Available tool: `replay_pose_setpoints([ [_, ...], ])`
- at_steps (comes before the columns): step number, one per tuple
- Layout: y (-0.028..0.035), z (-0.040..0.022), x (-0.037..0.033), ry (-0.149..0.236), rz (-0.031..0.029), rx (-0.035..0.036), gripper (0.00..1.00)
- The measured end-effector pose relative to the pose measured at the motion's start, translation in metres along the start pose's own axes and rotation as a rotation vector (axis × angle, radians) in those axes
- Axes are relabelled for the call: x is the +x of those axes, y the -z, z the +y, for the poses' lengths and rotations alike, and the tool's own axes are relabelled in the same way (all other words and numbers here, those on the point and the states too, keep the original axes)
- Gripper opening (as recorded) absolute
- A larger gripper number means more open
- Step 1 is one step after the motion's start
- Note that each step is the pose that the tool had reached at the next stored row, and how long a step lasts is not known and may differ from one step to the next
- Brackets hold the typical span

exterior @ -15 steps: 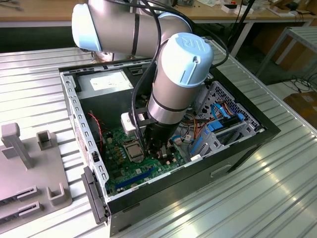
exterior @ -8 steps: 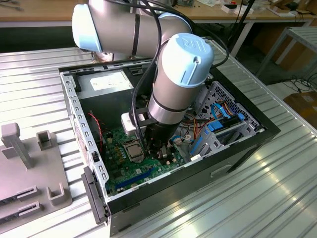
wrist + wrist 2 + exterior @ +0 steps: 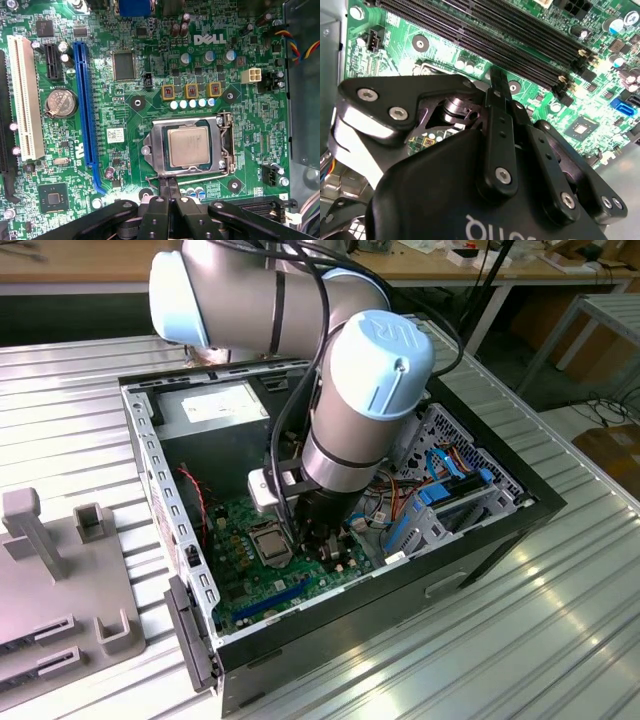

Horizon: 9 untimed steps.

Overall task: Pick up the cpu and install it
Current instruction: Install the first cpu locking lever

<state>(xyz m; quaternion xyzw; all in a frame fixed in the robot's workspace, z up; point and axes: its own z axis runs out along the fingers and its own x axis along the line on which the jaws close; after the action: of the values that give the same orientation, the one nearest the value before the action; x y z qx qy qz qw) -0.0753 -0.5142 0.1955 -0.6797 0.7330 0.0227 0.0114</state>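
Observation:
The cpu (image 3: 188, 146), a small square chip with a dull silver top, lies flat in the black socket with its metal frame (image 3: 222, 145) on the green motherboard (image 3: 250, 110). In the exterior view the socket (image 3: 268, 541) sits just to the exterior view's left of my gripper (image 3: 300, 537), which reaches down into the open computer case. My gripper (image 3: 170, 184) is shut, its two black fingers pressed together with nothing between them, tips right at the socket frame's edge. In the second wrist view the joined fingertips (image 3: 496, 80) hover close over the board beside the memory slots (image 3: 520, 45).
The black case walls (image 3: 500, 530) enclose the board. A blue drive bracket and cables (image 3: 440, 490) stand at the exterior view's right, a power supply (image 3: 215, 405) at the back. A blue slot (image 3: 84, 100), a white slot (image 3: 25, 100) and a coin battery (image 3: 60, 104) sit on the board. Grey fixtures (image 3: 60, 570) lie outside the case.

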Motion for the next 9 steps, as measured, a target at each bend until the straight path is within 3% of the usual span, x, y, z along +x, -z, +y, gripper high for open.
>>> replay_pose_setpoints([
  [2, 0.0049, 0.0000, -0.0006, 0.000, -0.0065, 0.0007, 0.11],
  [4, 0.0139, 0.0002, -0.0007, 0.000, -0.0068, -0.0003, 0.11],
  [7, 0.0221, 0.0006, -0.0021, 0.001, -0.0112, -0.0006, 0.11],
  [9, 0.0206, 0.0149, -0.0107, 0.018, -0.0131, -0.0021, 0.11],
])
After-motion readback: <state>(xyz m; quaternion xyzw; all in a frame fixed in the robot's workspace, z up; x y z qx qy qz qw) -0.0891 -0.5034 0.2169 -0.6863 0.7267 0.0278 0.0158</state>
